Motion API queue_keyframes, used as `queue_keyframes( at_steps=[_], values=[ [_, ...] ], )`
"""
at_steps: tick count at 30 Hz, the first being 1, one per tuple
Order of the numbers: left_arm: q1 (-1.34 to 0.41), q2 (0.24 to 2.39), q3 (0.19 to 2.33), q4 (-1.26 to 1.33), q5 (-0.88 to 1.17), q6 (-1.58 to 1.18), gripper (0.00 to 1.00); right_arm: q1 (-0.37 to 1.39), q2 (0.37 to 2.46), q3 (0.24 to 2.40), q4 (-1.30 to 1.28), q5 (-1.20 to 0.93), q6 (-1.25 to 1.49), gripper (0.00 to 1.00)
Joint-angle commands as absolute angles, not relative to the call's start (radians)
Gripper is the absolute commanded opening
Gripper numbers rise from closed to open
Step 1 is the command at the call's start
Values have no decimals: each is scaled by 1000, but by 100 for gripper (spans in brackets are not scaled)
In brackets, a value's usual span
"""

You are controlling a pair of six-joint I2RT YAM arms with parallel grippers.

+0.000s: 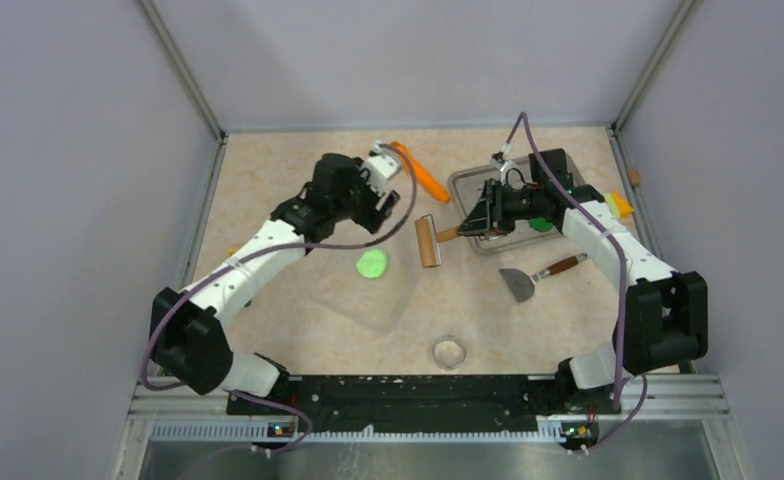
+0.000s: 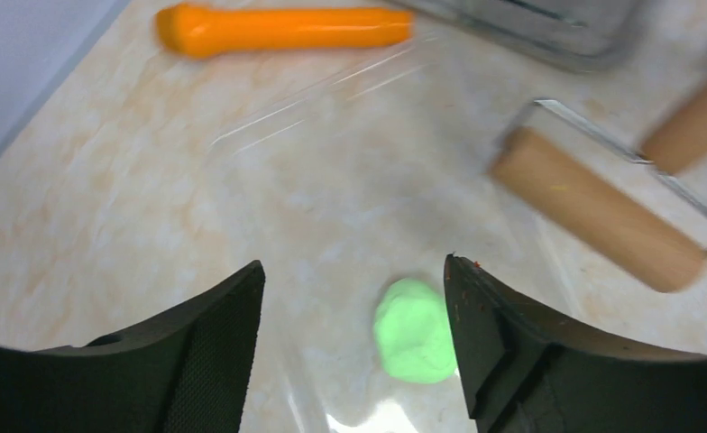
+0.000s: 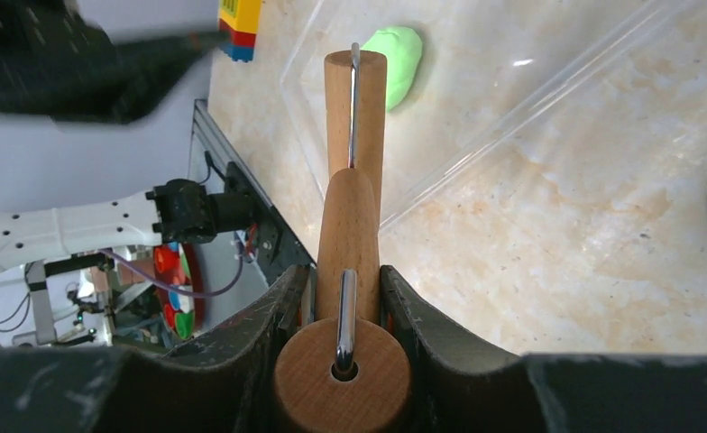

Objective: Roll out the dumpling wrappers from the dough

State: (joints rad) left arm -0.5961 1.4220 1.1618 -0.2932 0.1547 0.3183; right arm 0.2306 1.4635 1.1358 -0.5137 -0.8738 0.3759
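Two tools: the left tool (image 2: 354,271) is hovering over the dough (image 2: 413,332), and the right tool (image 3: 345,271) is gripping the roller (image 3: 368,117) by its handle (image 3: 348,216).
Dough place: one lime-green blob is lying on the clear sheet (image 1: 368,305), just left of centre in the top view; no wrappers are showing.
Step in hand: bringing the roller to the blob, as I judge it.
Doing it well: the left tool should be lifting clear first. The roller should be coming down flat across the blob and pressing evenly, so the sheet is not sliding on the bench (image 1: 298,170).
Left tool state: its jaws are standing wide, holding and touching nothing.
Right tool state: its jaws are clamping narrowly on the wooden handle.
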Motion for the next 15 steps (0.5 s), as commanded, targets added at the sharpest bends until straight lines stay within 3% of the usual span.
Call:
queue_keyframes(
  at_steps=[1, 5, 11, 15],
  values=[
    [-440, 1484, 1224, -404, 51, 93, 70, 225, 1434, 1189, -502, -847, 321, 0],
    [-330, 1639, 1298, -583, 97, -85, 54, 224, 1421, 1186, -516, -819, 307, 0],
    [-305, 1717, 1268, -528, 33, -125, 62, 224, 1418, 1182, -527, -818, 290, 0],
    [-286, 1763, 1276, -525, -30, -145, 59, 225, 1412, 1193, -542, -801, 260, 0]
  ],
)
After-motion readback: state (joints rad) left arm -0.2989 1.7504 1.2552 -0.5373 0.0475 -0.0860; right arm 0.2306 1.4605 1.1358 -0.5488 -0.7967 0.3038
